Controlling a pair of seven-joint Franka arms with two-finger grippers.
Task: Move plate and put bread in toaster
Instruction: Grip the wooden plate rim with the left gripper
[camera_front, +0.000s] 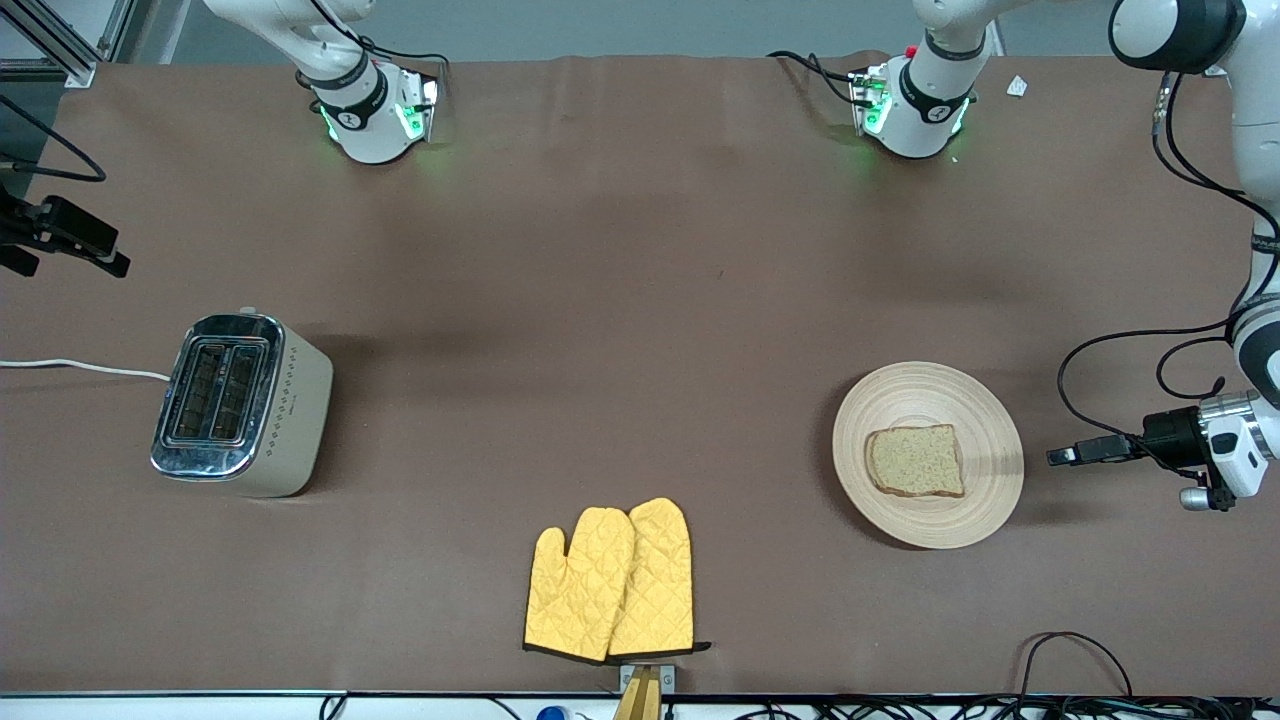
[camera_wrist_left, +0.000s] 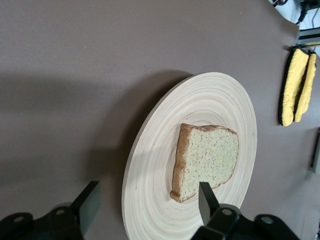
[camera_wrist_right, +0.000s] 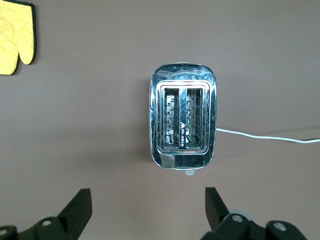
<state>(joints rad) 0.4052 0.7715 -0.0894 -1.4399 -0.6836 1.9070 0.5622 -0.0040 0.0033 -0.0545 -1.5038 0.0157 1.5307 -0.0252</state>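
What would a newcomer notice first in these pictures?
Probably the bright yellow oven mitts, lying at the table edge nearest the front camera. Next, the bread on the plate toward the left arm's end, with the open left claw beside the plate. The toaster stands toward the right arm's end, slots empty.

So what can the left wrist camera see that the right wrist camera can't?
Only the left wrist view shows the plate with the bread on it, and the left gripper, open by the plate's rim. Only the right wrist view shows the whole toaster, both slots empty, its cord, and the open right gripper. Both show the brown table and the yellow mitts.
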